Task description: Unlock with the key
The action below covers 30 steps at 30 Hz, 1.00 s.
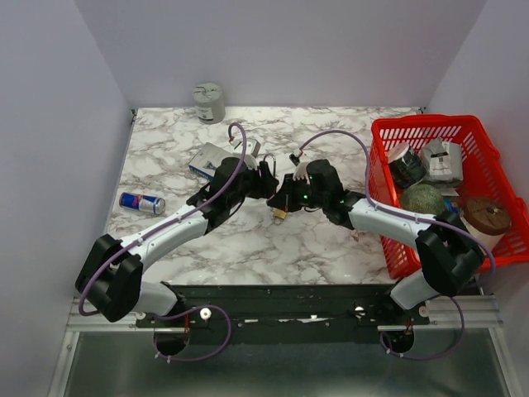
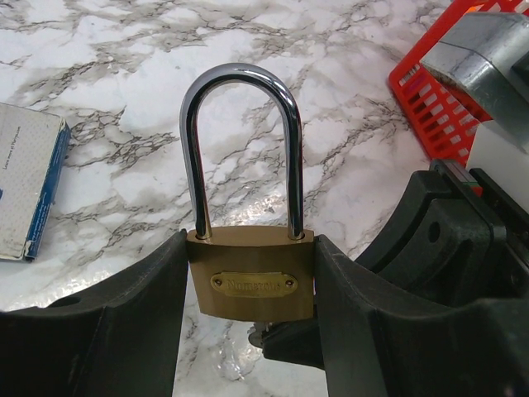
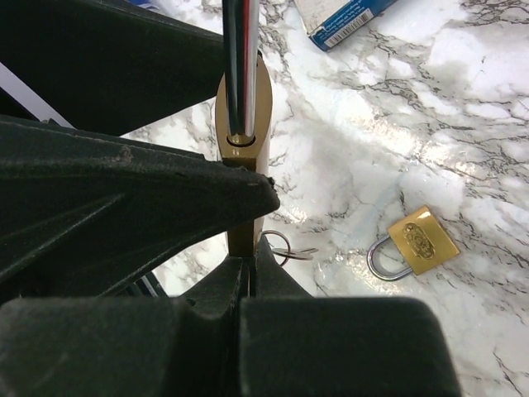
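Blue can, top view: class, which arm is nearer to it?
Left. The left arm passes just beside the can; the right arm lies far off, next to the basket.

A red basket (image 1: 426,121) holding several items stood at the right edge of the marble table (image 1: 331,248). A blue drink can (image 1: 141,202) lay at the left, a grey tin (image 1: 209,102) at the far edge, and a blue-and-white box (image 1: 207,160) near the middle.

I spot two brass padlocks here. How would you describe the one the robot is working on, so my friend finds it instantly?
Look at the marble table, left of the red basket, where the two arms meet. There the left gripper clamps the tall padlock by its brass body. Its long chrome shackle sets it apart from the small padlock lying flat nearby, with a short loop.
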Each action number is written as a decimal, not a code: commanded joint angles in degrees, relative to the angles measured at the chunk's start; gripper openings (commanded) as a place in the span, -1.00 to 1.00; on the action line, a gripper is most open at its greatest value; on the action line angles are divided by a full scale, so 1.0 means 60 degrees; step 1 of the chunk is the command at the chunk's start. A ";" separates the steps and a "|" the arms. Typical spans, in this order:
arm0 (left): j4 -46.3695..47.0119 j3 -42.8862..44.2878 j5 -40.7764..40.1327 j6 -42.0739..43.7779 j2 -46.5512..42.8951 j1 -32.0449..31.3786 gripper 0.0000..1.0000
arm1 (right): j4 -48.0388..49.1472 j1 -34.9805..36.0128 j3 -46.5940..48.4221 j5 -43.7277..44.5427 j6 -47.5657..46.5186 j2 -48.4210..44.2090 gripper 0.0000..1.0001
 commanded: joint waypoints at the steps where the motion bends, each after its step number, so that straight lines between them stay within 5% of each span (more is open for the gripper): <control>1: -0.0126 0.0228 0.0751 -0.0023 0.0117 -0.0134 -1.00 | 0.1047 -0.0058 0.0142 0.0928 -0.0311 -0.0401 -0.99; 30: -0.0420 0.0653 0.1615 -0.0022 0.0850 -0.0149 -1.00 | 0.0945 0.0088 -0.0209 0.2246 -0.0561 -0.1074 -0.99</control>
